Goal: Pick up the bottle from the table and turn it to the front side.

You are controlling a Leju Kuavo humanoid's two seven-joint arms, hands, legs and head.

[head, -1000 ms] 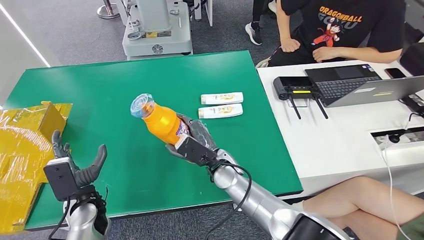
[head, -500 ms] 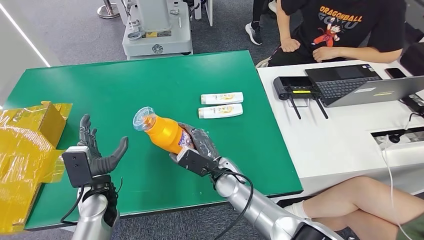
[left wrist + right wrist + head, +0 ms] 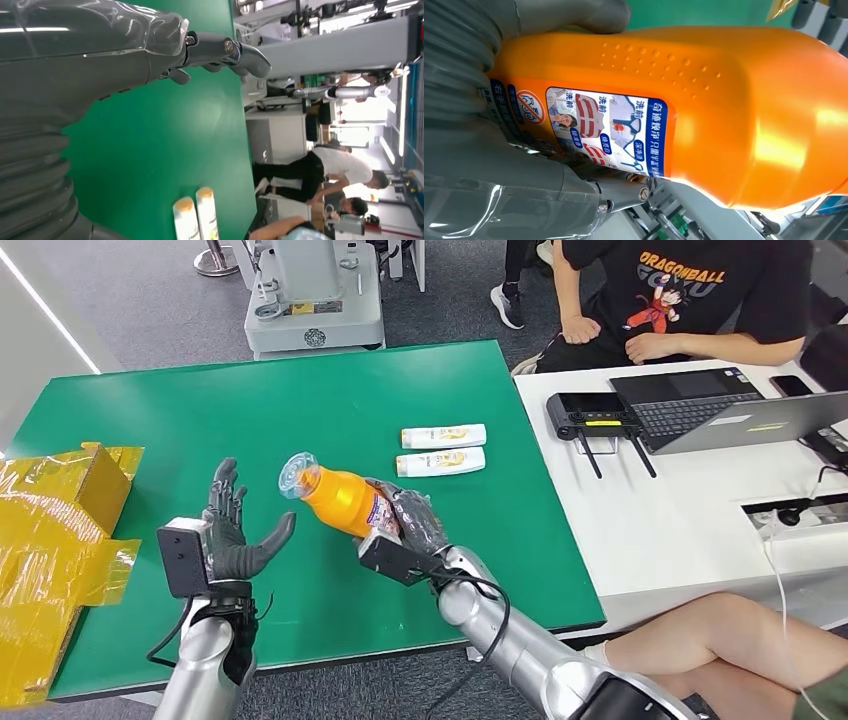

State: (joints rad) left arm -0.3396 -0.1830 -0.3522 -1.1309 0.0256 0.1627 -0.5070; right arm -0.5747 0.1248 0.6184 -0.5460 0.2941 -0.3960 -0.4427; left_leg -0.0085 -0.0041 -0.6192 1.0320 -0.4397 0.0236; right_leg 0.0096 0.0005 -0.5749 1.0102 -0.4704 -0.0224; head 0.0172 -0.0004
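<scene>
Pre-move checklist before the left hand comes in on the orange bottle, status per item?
1. Right hand grips the orange plastic bottle at its base end: ok.
2. Bottle lifted off the green table, tilted with its clear cap toward the left hand: ok.
3. Left hand holds nothing, fingers spread, palm facing the bottle: ok.
4. Left hand and bottle apart, no contact yet: ok.
5. Front label facing outward: cannot tell; the right wrist view shows a blue instruction panel next to the palm.
6. Two white tubes lie on the table beyond the bottle, away from both hands: ok.
</scene>
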